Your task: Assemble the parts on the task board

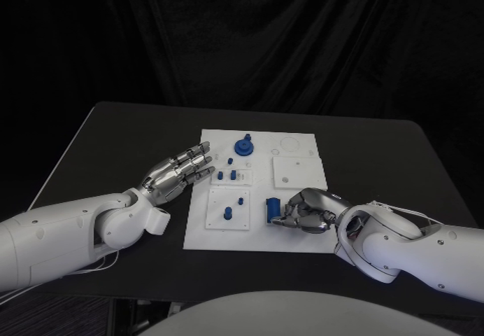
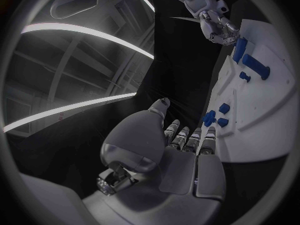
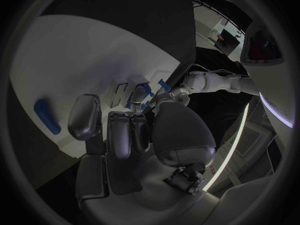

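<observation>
The left hand (image 1: pixel 180 171) is flat, its fingers (image 1: pixel 196 158) straight and apart, holding nothing. The right hand (image 1: pixel 308 210) curls its fingers (image 3: pixel 119 130) inward, empty.

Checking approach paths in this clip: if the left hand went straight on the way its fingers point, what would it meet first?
Probably the small blue parts standing in the task board just past the left hand and its fingertips; the blue knob lies further on. Height above the board is unclear.

From the left wrist camera I see my silver left hand (image 2: pixel 178 150) flat, fingers extended together, holding nothing, beside the white task board (image 2: pixel 265 130). Small blue parts (image 2: pixel 215 116) sit near my fingertips. Across the board, the silver right hand (image 2: pixel 219 27) hovers by a blue bar-shaped part (image 2: pixel 239 49).
</observation>
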Action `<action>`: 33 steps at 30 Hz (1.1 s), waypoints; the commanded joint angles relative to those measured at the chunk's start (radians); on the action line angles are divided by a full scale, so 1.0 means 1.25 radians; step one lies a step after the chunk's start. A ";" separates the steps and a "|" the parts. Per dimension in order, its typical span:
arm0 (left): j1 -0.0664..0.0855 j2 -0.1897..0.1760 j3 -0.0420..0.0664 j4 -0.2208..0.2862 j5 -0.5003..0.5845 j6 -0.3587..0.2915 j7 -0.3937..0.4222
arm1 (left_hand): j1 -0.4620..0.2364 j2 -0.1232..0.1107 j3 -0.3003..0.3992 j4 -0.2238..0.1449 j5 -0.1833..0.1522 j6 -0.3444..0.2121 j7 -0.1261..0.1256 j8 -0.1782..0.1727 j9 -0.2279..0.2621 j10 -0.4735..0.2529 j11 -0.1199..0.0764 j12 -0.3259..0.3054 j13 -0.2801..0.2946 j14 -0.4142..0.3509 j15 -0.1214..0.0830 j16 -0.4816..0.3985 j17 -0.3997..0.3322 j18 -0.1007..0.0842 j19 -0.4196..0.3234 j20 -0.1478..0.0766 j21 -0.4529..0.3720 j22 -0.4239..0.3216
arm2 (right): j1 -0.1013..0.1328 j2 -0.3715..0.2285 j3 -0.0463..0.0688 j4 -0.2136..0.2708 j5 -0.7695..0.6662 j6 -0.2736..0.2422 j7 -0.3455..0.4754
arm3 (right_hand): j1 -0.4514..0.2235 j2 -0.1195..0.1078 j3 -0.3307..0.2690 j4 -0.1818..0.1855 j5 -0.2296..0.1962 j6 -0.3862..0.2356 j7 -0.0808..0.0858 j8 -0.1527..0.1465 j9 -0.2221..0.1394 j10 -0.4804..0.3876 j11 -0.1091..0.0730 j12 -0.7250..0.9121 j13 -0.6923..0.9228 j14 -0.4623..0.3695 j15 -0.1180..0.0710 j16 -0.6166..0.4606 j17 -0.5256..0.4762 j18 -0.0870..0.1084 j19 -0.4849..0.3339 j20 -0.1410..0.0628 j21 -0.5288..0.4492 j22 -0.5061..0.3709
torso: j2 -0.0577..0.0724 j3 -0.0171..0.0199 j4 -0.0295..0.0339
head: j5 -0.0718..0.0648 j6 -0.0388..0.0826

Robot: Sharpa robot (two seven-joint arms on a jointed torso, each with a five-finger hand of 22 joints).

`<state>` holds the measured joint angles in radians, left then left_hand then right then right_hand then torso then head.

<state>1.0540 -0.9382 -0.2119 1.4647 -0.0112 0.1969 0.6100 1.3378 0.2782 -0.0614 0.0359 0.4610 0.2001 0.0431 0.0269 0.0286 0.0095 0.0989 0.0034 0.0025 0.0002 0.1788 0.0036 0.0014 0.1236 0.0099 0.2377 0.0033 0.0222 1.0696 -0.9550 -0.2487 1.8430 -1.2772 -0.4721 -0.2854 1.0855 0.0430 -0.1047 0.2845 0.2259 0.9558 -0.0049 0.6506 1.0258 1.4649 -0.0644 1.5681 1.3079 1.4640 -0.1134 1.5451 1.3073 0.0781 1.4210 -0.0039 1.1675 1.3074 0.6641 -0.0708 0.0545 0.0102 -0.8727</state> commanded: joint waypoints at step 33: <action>-0.002 0.003 0.001 0.001 0.001 0.013 0.002 | -0.009 0.000 0.006 -0.002 0.004 -0.001 0.005 0.003 0.001 0.001 -0.003 0.000 0.001 0.000 0.005 -0.003 -0.001 0.004 0.000 0.005 0.005 0.001 | -0.003 0.013 0.000 -0.012 -0.034 -0.002 -0.048 | 0.127 -0.023 0.020 -0.075 0.065 0.016 -0.014 0.065 0.074 0.085 -0.015 0.002 0.210 0.075 -0.016 0.000 0.156 0.006 0.002 -0.011 0.004 0.120 | 0.000 0.0002 0.0008 | -0.002 0.000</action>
<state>1.0527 -0.9358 -0.2119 1.4649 -0.0112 0.1987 0.6032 1.3379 0.2781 -0.0586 0.0330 0.4610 0.2001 0.0430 0.0269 0.0283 0.0094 0.0989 0.0034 0.0025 0.0002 0.1788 0.0036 0.0010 0.1237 0.0098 0.2377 0.0033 0.0222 1.0695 -0.9385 -0.2482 1.8279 -1.2948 -0.4952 -0.3102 1.2450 0.0230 -0.0743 0.1930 0.3113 0.9697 -0.0247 0.7283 1.1161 1.4649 -0.0787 1.5681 1.3078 1.4640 -0.1277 1.5451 1.3073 0.0782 1.4224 -0.0124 1.1726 1.3081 0.6648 -0.0709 0.0549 0.0082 -0.8727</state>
